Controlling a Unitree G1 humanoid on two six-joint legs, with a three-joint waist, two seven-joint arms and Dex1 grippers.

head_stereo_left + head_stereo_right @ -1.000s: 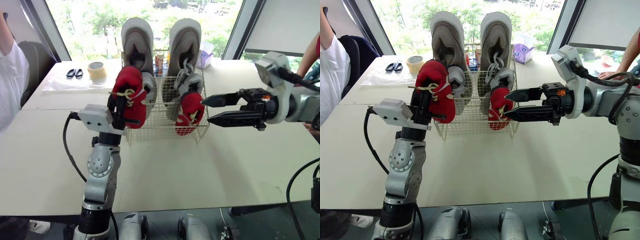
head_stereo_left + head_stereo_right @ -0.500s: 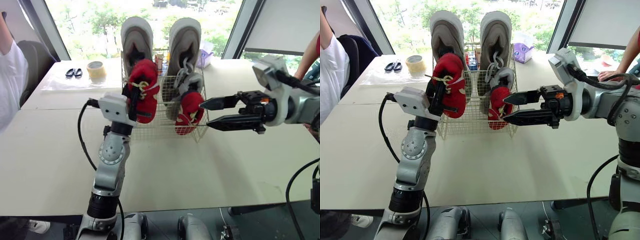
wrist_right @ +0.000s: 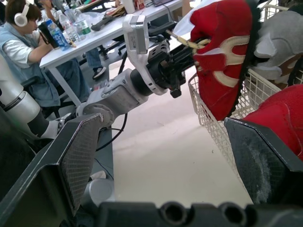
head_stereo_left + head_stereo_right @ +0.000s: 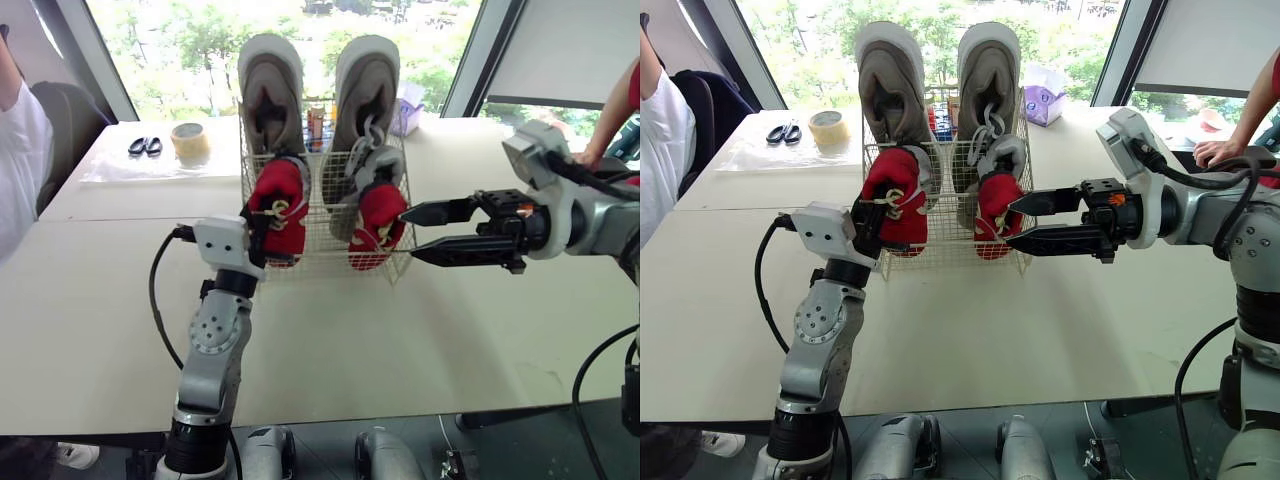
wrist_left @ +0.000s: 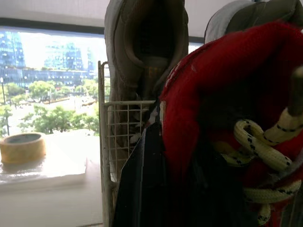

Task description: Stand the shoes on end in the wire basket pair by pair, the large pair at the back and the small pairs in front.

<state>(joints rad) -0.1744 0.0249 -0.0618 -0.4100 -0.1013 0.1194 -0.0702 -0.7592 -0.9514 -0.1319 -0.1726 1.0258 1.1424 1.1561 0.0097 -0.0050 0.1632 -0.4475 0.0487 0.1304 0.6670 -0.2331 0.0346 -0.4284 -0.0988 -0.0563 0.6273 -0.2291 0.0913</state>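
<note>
a: what does the left gripper have?

b: it has a red shoe. the black fingers are closed on it, on the side with the laces, and the shoe stands toe down.

a: and where is this shoe?

b: at the front left corner of the wire basket, just before the left shoe of the large grey pair. if it is fully inside the wire, i cannot tell.

a: the big pair is in its place?

b: yes, both stand on end at the back of the basket, and their upper ends rise well above the rim. a small grey shoe stands in front of the right one, and a second red shoe is in the front right part, toe down.

a: the right gripper?

b: it hangs over the table just beside the right wall of the basket. its two fingers are wide apart and point at the second red shoe, with nothing between them.

a: something else on the table?

b: a tape roll and scissors, far at the left behind.
</note>
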